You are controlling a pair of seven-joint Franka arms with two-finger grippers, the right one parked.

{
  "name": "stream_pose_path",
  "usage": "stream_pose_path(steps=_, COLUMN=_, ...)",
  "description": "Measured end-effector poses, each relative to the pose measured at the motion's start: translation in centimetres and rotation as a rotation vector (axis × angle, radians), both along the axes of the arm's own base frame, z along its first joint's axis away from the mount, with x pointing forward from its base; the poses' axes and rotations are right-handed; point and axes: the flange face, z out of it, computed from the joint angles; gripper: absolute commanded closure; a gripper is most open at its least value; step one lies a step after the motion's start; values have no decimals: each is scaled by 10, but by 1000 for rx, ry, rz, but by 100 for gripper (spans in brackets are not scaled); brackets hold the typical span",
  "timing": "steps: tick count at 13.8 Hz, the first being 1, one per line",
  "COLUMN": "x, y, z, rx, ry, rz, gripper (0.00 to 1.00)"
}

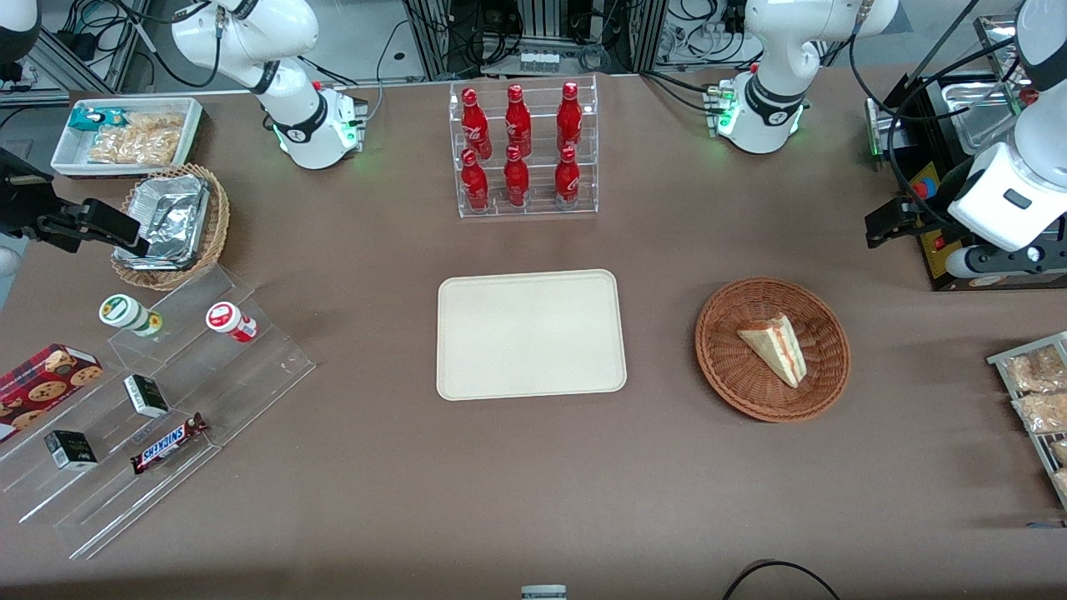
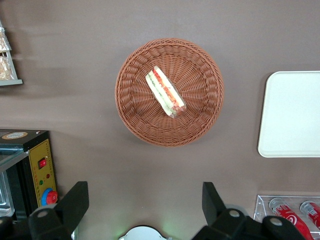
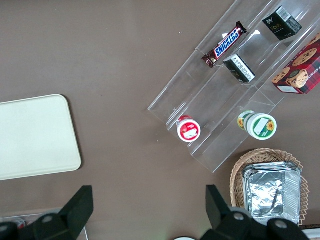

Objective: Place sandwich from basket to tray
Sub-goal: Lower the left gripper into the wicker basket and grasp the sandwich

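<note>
— reading the labels: what can be made out?
— "snickers" is read on the bar (image 1: pixel 169 442) on the clear stepped stand (image 1: pixel 158 417), toward the parked arm's end; the red bottles (image 1: pixel 518 146) carry script too small to read.
— what is shown by the wrist view only?
— the red and green filling of the sandwich (image 2: pixel 165 91) is seen there; its white bread face is shown in front.
— and the gripper (image 2: pixel 145 202)?
— it is held high with fingers (image 2: pixel 75 202) spread wide, gripping nothing. the sandwich lies in the basket (image 2: pixel 200 122), well below and apart from it; the tray (image 1: pixel 531 333) sits beside the basket.
</note>
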Motion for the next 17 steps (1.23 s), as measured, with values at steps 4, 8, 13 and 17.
stream_pose_path(steps=4, x=1, y=0, z=-2, rx=4, ry=-1, rz=-3, gripper=0)
stream_pose_path(steps=8, x=12, y=1, z=-37, rx=9, ry=51, rz=-2, gripper=0)
stream_pose_path(steps=13, x=24, y=-2, z=-125, rx=13, ry=117, rz=-8, gripper=0)
stream_pose_path(steps=17, x=20, y=-3, z=-191, rx=9, ry=96, rz=-12, gripper=0)
